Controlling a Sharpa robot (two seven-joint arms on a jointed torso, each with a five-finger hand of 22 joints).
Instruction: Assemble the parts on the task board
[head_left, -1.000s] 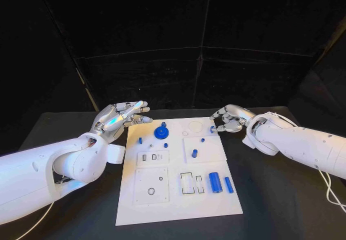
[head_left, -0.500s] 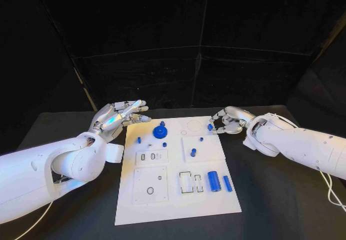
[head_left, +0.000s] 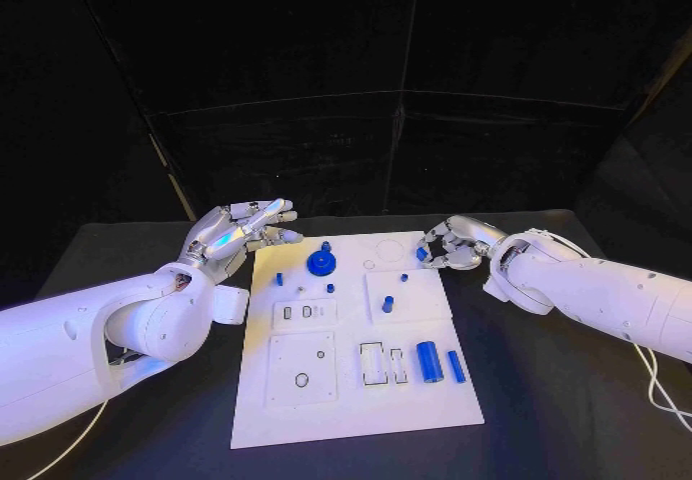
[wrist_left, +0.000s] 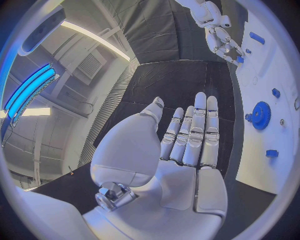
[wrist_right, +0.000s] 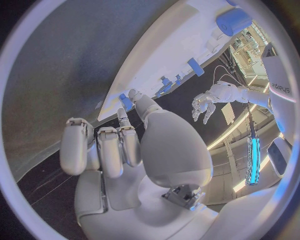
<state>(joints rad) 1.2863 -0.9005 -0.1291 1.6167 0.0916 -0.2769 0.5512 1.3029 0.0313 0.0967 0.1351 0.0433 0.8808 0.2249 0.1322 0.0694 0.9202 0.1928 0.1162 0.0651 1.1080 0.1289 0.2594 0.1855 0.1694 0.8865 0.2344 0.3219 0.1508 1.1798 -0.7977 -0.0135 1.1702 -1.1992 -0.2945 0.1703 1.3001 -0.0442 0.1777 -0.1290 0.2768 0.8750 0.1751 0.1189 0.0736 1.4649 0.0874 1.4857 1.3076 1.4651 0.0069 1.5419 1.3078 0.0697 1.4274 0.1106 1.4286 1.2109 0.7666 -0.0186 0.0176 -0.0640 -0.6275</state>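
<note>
The white task board (head_left: 353, 400) lies in the middle of the black table. My right hand (head_left: 453, 244) hovers at the board's far right corner and pinches a small blue part (head_left: 421, 254) between thumb and a finger; the right wrist view shows this part (wrist_right: 125, 101) at the thumb tip, by the board's edge (wrist_right: 169, 50). My left hand (head_left: 238, 235) is raised beside the far left corner, fingers straight and apart, holding nothing. A blue gear (head_left: 322, 264) stands on the board near it, also seen as the gear (wrist_left: 259, 115) past the left hand (wrist_left: 187, 135).
A thick blue cylinder (head_left: 428, 361) and a thin blue bar (head_left: 457, 366) lie at the board's right side, near me. A short blue peg (head_left: 388, 305) and other small blue pieces (head_left: 330, 288) sit mid-board. Black table surrounds the board.
My right hand has edged slightly toward the board's far right corner with the small blue part in its pinch. The left hand has stayed in place.
</note>
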